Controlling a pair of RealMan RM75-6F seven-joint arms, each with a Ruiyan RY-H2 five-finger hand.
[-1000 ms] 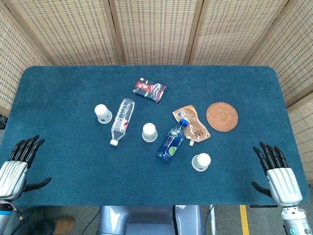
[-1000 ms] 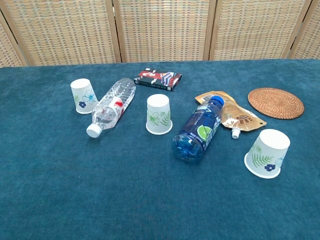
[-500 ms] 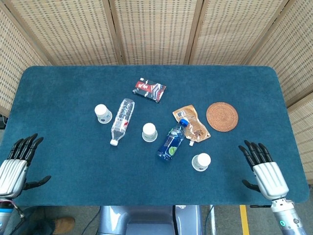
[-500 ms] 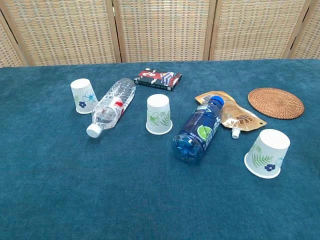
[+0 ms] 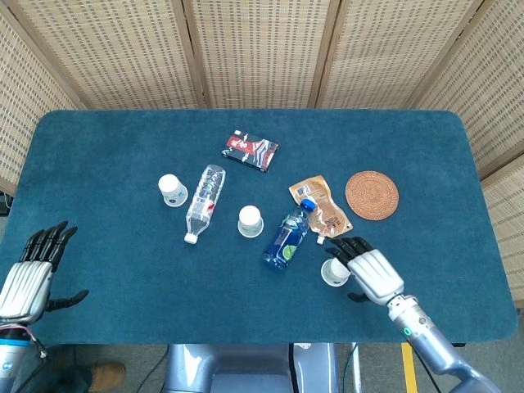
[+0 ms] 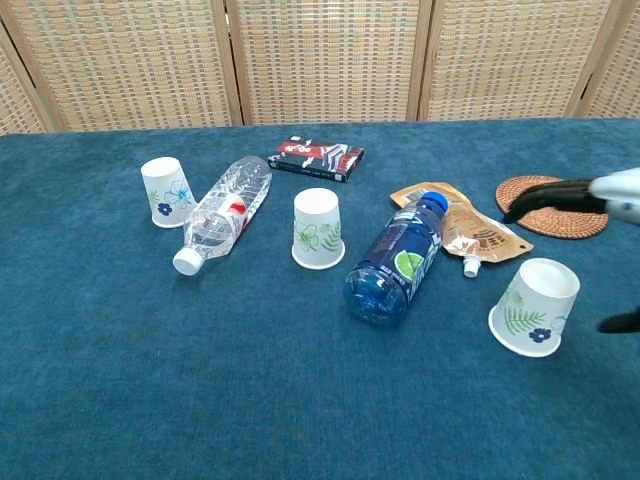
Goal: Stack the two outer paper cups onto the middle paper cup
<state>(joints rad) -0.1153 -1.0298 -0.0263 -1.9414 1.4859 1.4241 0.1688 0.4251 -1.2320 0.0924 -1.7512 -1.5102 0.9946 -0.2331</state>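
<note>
Three white paper cups stand upside down on the blue table: the left cup (image 5: 172, 190) (image 6: 166, 192), the middle cup (image 5: 250, 221) (image 6: 318, 229) and the right cup (image 5: 334, 272) (image 6: 535, 306). My right hand (image 5: 370, 273) (image 6: 588, 192) hovers just right of the right cup. Its fingers are spread over the cup, with the thumb to the cup's right, and it holds nothing. Whether it touches the cup I cannot tell. My left hand (image 5: 31, 273) is open at the front left edge, far from the cups, and does not show in the chest view.
A clear bottle (image 5: 204, 201) (image 6: 222, 212) lies between the left and middle cups. A blue bottle (image 5: 286, 240) (image 6: 398, 262) and a brown pouch (image 5: 321, 206) (image 6: 470, 228) lie between the middle and right cups. A woven coaster (image 5: 372, 195) and a dark packet (image 5: 250, 151) lie farther back.
My right hand has swung in from the front right edge, leftward, to the right cup. The left hand has barely shifted. No cup has moved.
</note>
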